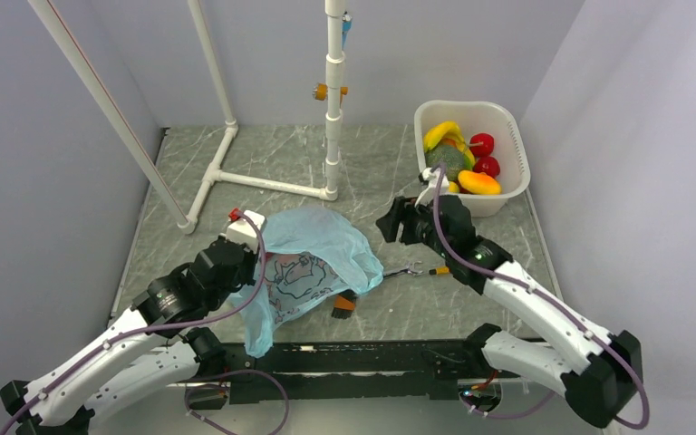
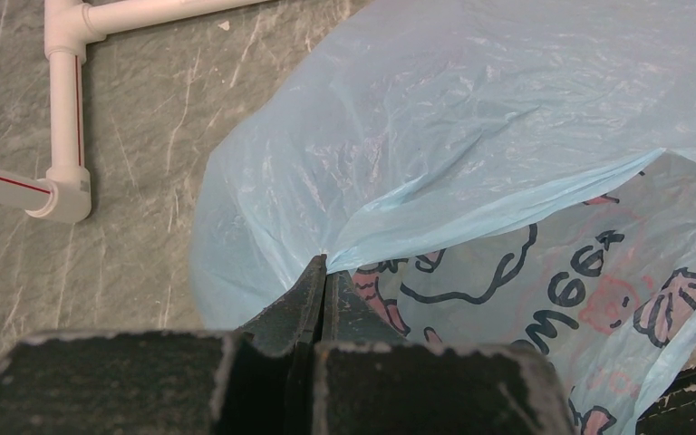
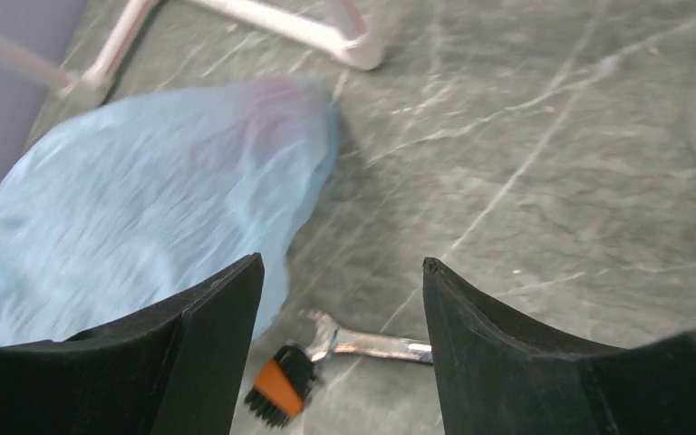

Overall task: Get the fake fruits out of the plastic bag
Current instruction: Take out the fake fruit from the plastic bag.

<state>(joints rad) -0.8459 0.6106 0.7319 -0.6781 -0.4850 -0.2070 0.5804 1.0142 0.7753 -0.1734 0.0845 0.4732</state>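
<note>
Plastic bag (image 1: 319,240) pinched by left claw (image 2: 324,269); right claw (image 3: 341,265) open; fake fruits (image 1: 478,182) in white tub (image 1: 513,123).

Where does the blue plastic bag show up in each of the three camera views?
Top external: plastic bag lies centre-left.
Left wrist: plastic bag fills the right side, pinched by the left gripper.
Right wrist: plastic bag sits at the left.
Shared landmark: white pipe frame.

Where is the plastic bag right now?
In the top view the plastic bag sits on the table left of centre, its edge pinched by the left gripper, with a small wrench just to its right.
</note>
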